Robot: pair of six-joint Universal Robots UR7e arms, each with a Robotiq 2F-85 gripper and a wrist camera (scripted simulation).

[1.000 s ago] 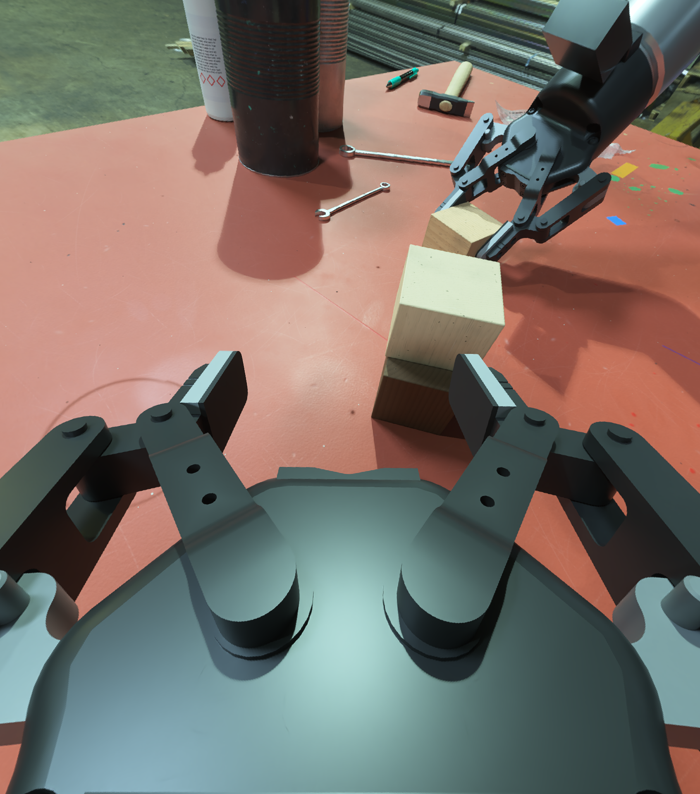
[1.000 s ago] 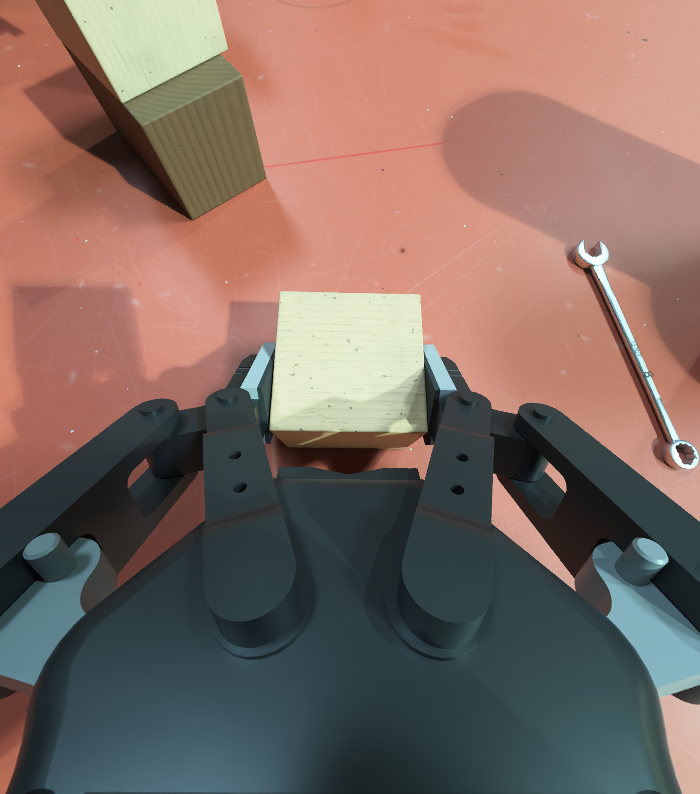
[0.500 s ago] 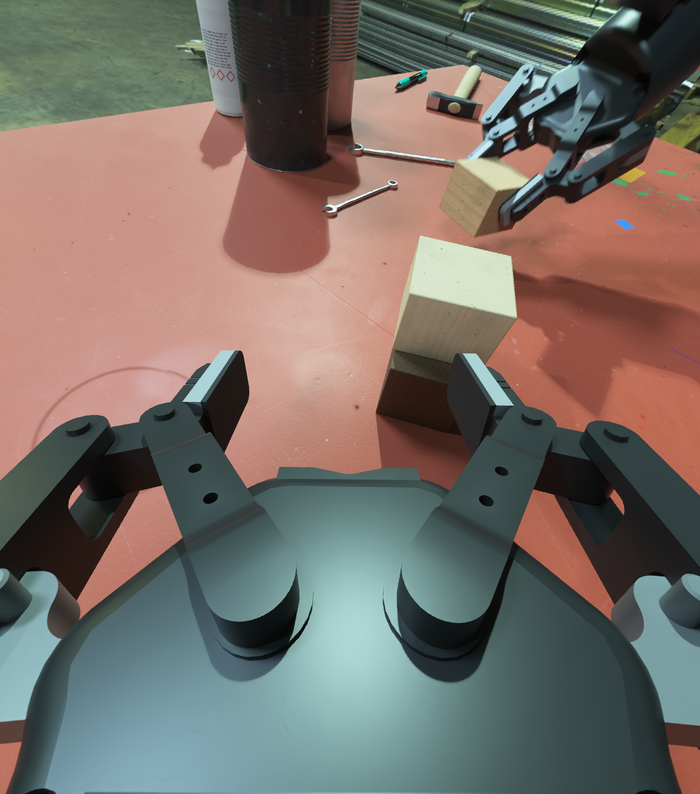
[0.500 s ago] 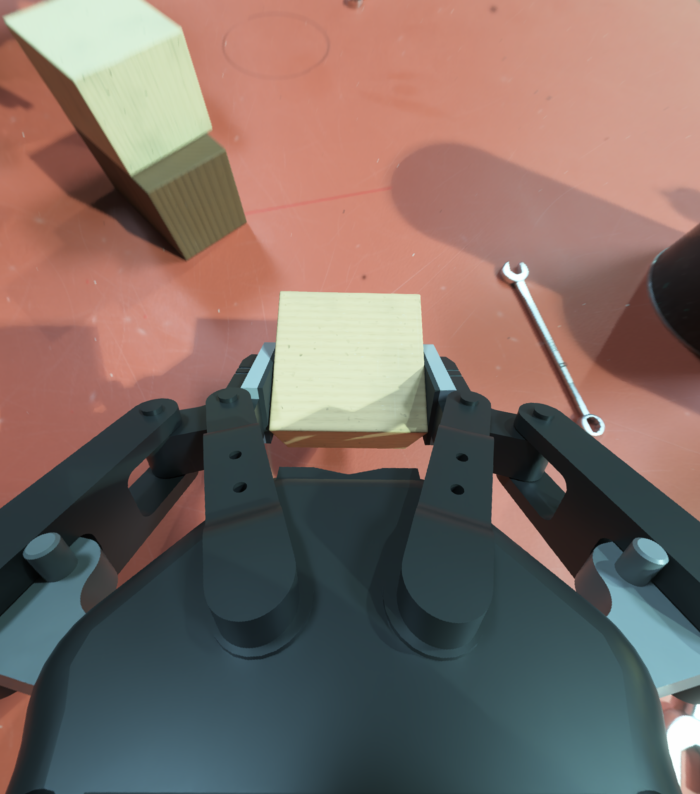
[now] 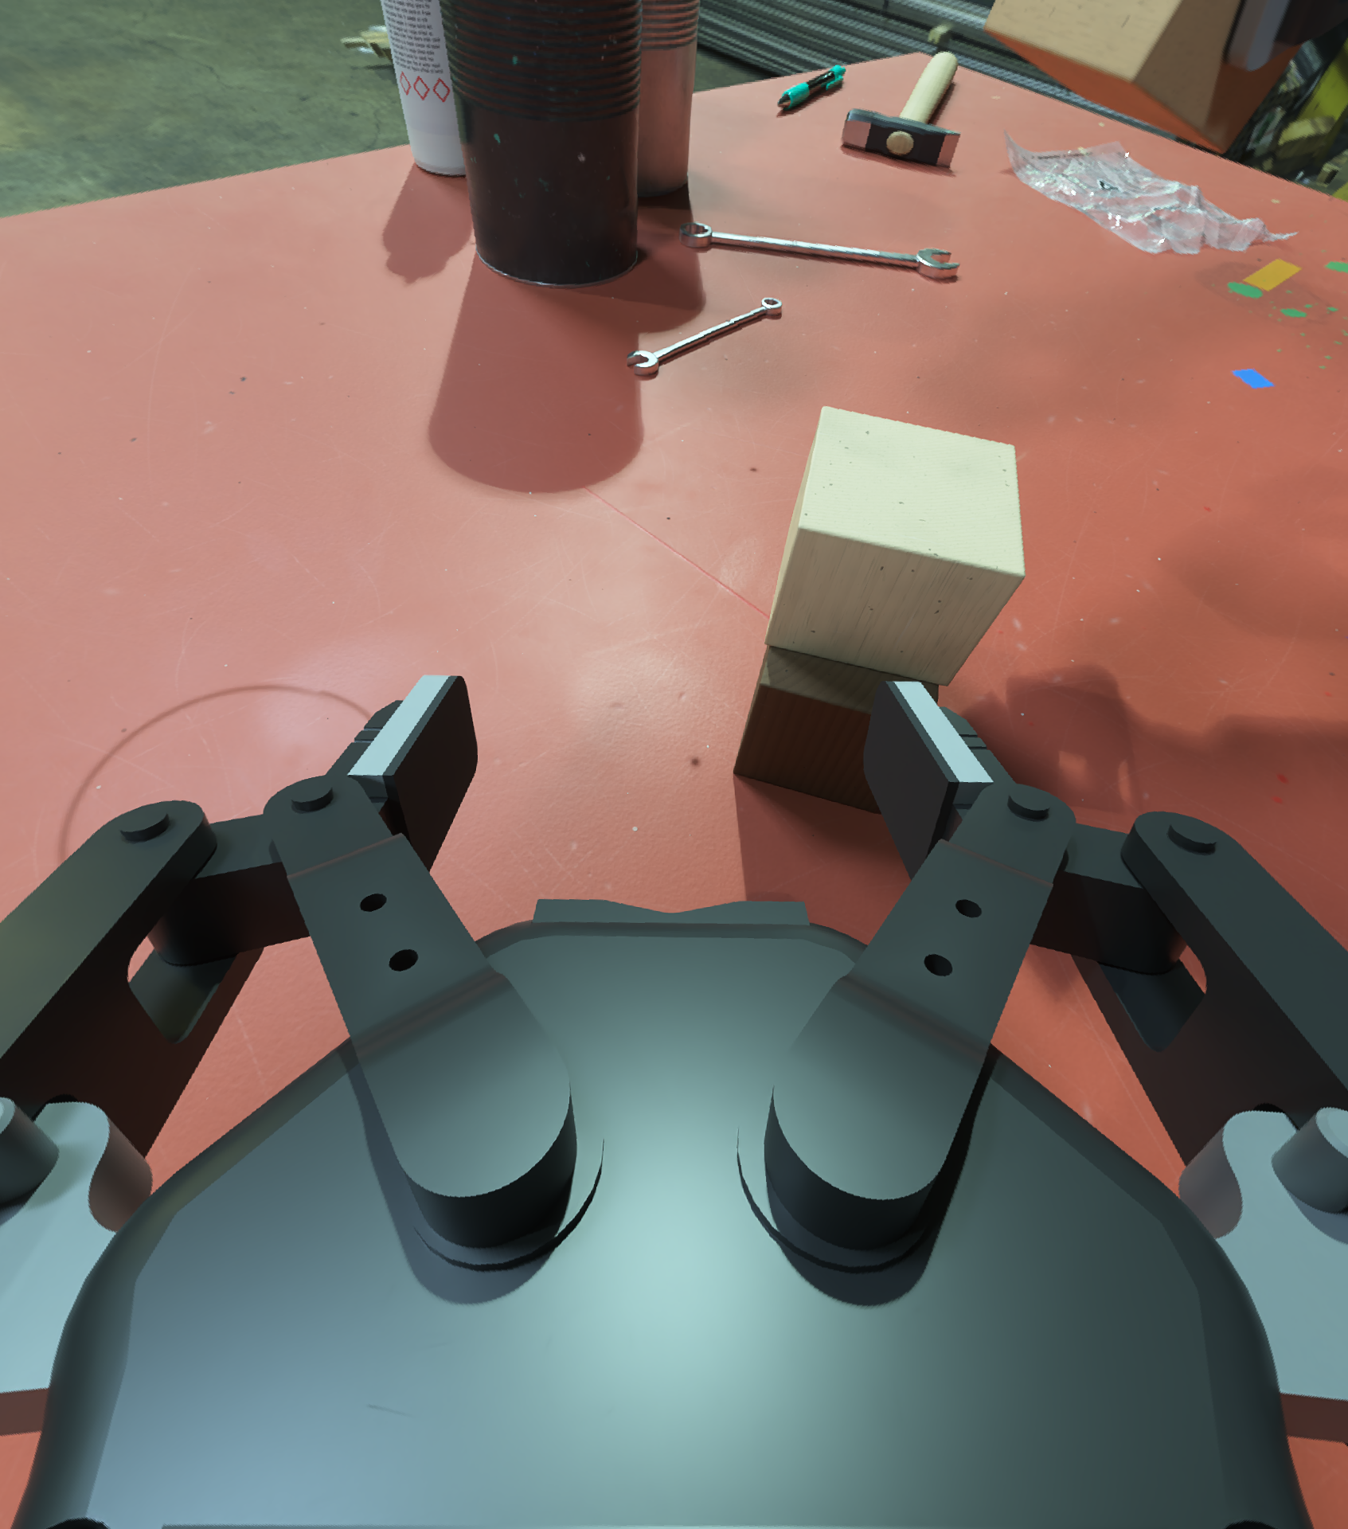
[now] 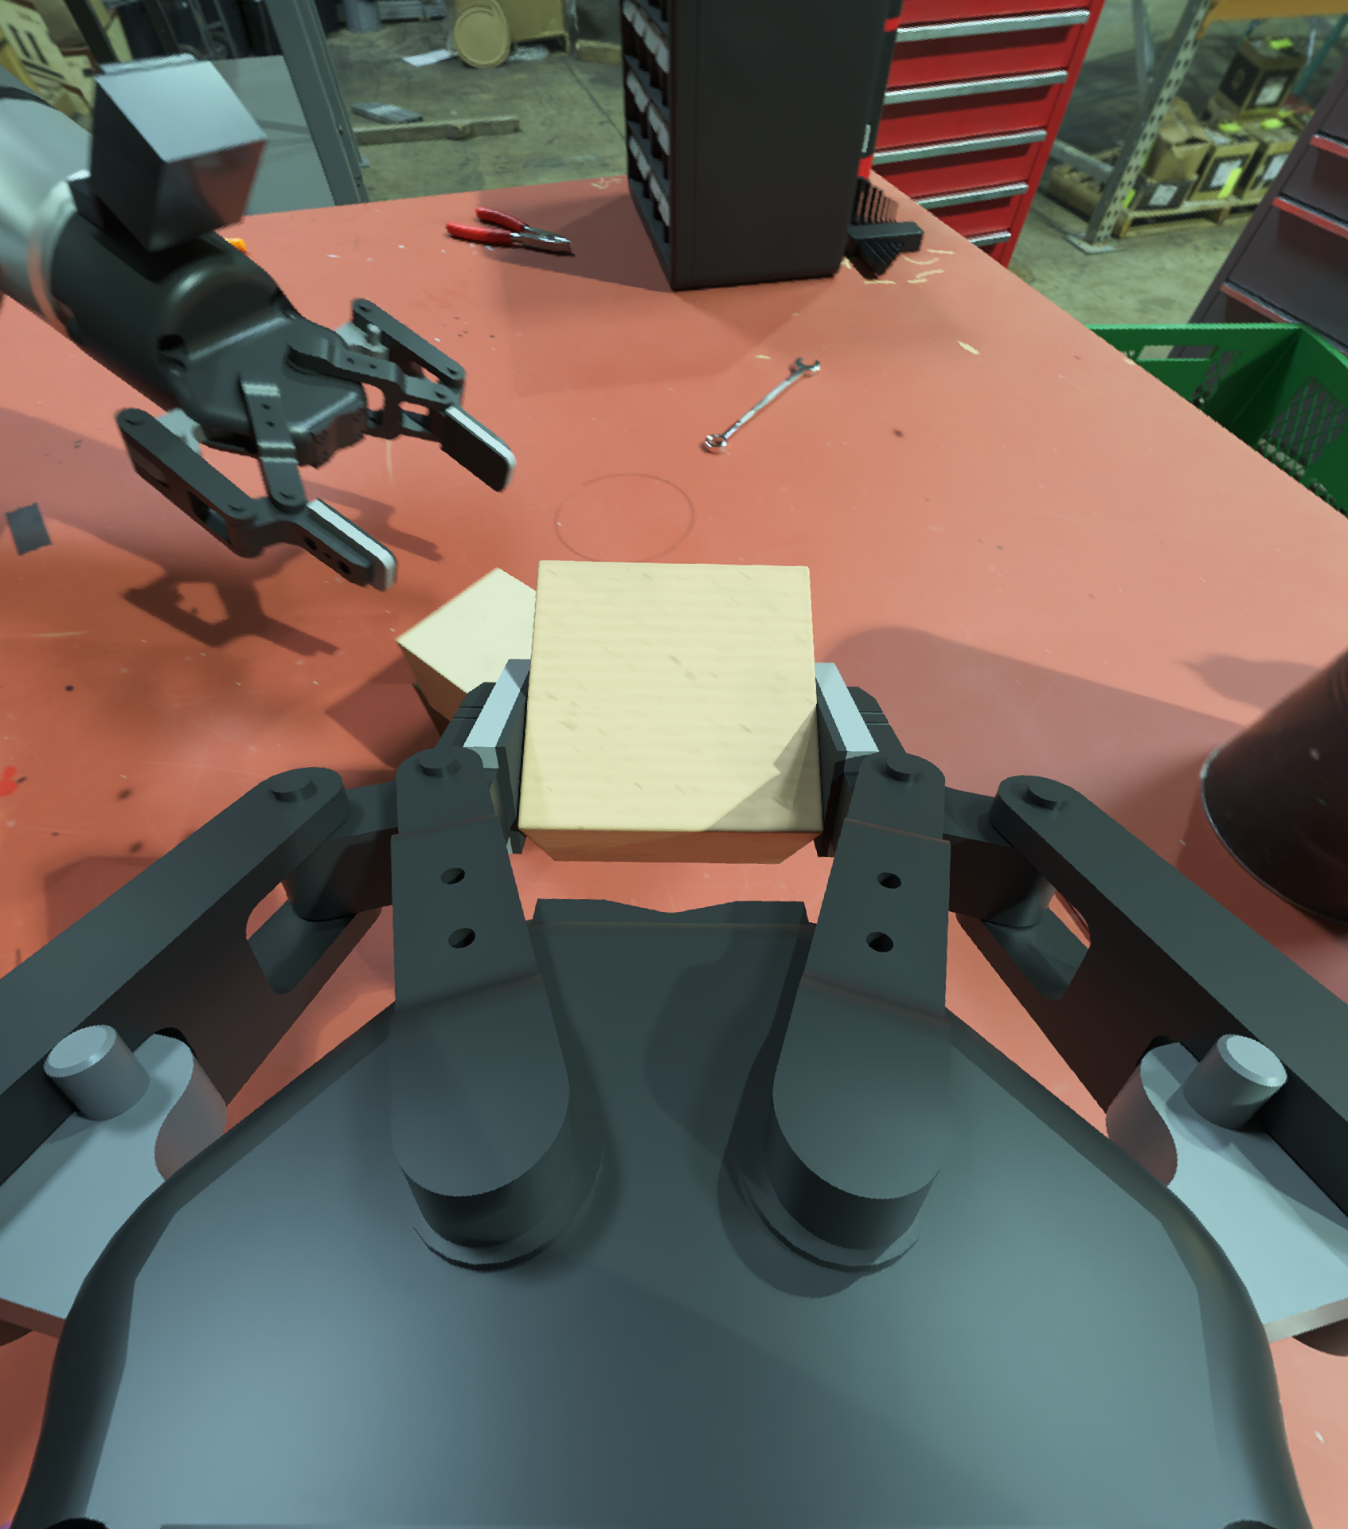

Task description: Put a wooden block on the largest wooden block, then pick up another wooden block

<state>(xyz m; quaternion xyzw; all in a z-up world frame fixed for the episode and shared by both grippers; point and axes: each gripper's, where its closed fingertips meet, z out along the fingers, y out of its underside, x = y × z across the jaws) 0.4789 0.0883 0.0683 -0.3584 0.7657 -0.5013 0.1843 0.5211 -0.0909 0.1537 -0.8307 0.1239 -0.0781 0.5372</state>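
A pale wooden block [image 5: 898, 546] sits stacked on a darker wooden block [image 5: 807, 740] on the red table. My left gripper [image 5: 670, 745] is open and empty, low and just in front-left of that stack. My right gripper [image 6: 670, 728] is shut on a third, light wooden block [image 6: 666, 703] and holds it high above the table. That held block shows at the top right of the left wrist view [image 5: 1133, 50]. In the right wrist view the stack [image 6: 468, 641] peeks out behind the held block, and the left gripper [image 6: 422, 505] hovers left of it.
A dark cylinder [image 5: 550, 132], a white can [image 5: 422, 83], two spanners [image 5: 815, 246] [image 5: 703, 335], a hammer [image 5: 902, 116], a pen and a plastic bag [image 5: 1125, 194] lie at the far side. A dark cabinet [image 6: 745, 132], red pliers [image 6: 509, 232] and a green crate [image 6: 1315, 430] stand beyond.
My right gripper has lifted its wooden block high off the table and tilted up to look across it. The left gripper stays open near the stack.
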